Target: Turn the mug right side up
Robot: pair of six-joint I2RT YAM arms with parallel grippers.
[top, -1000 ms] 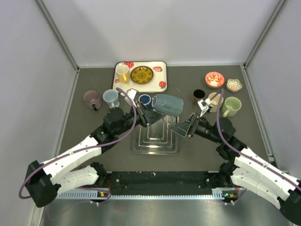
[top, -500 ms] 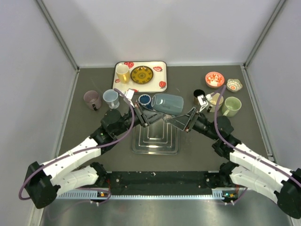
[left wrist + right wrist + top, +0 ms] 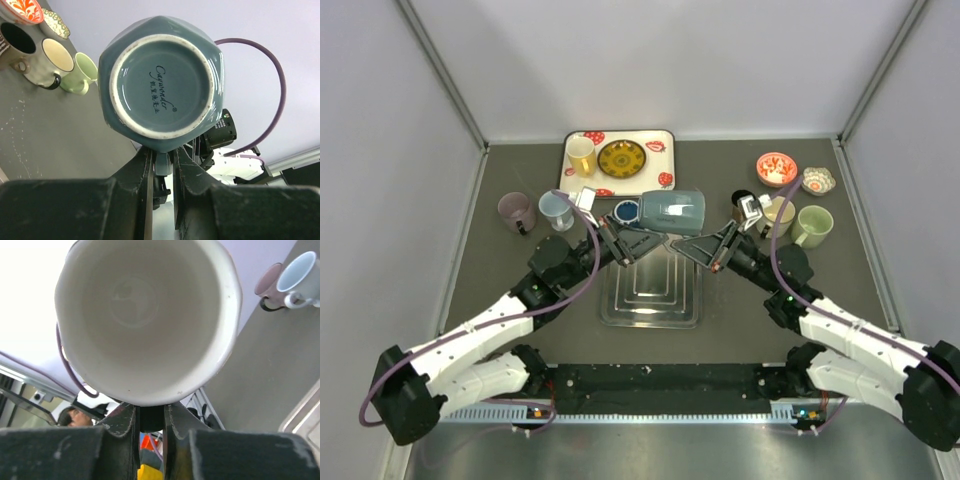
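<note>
Top external view: the mug (image 3: 672,211) is being held on its side in the air, above the far edge of the clear tray (image 3: 620,316), and is not being touched by anything standing on the table (image 3: 520,300). Its base is being turned toward the left gripper (image 3: 626,243) and its open mouth toward the right gripper (image 3: 706,246).

The left gripper is being kept pressed together on the mug. In the left wrist view a grey-blue part just under the base, seemingly the handle, is being pinched between its fingers. In the right wrist view the right gripper's fingers are being shown drawn nearly together just beneath the lip. They are apparently closing on the mug as well, though what lies between them is too dark to be made out with certainty.

The task is being judged as about halfway done: the mug is lying level, neither mouth-down nor mouth-up. It is not yet being tipped mouth-up, set down on its base, or released.
</note>
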